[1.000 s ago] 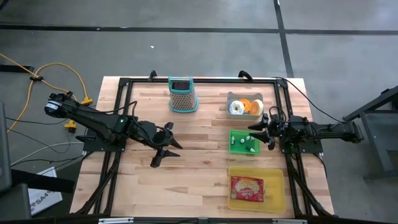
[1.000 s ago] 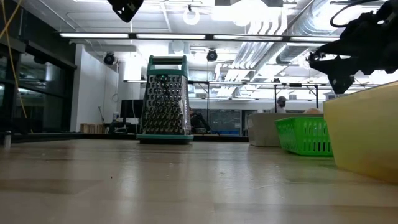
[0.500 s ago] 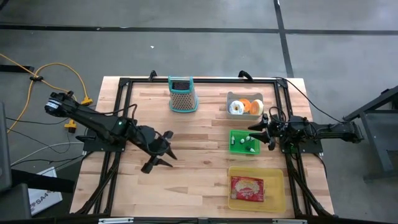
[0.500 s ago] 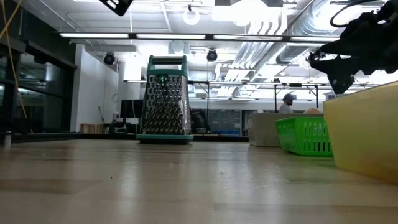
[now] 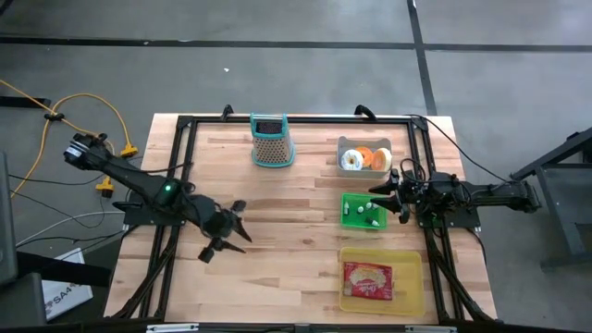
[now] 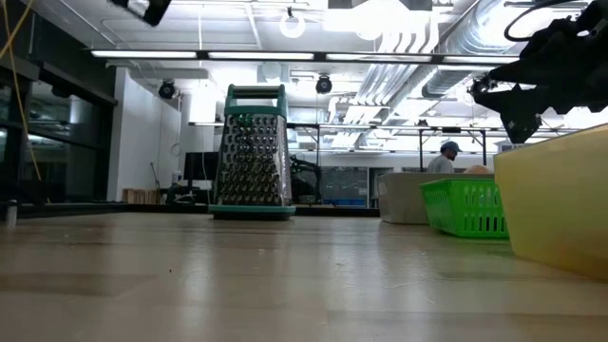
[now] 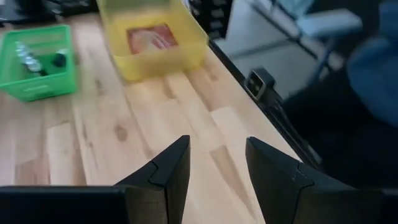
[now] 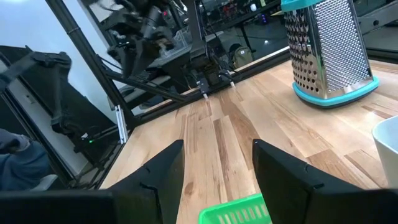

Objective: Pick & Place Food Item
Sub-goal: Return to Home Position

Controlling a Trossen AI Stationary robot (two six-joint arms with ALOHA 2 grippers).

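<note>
Both spread — left fingers (image 7: 166, 177); right fingers (image 8: 163, 169).

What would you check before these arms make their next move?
1. Left gripper empty: ok, open with nothing between the fingers.
2. Right gripper empty: ok, open with nothing held.
3. Donuts inside the gray bin: ok.
4. Right gripper off the green basket: ok, it hangs above it.
5. Grater apart from the left gripper: ok, bare wood lies between them.
</note>
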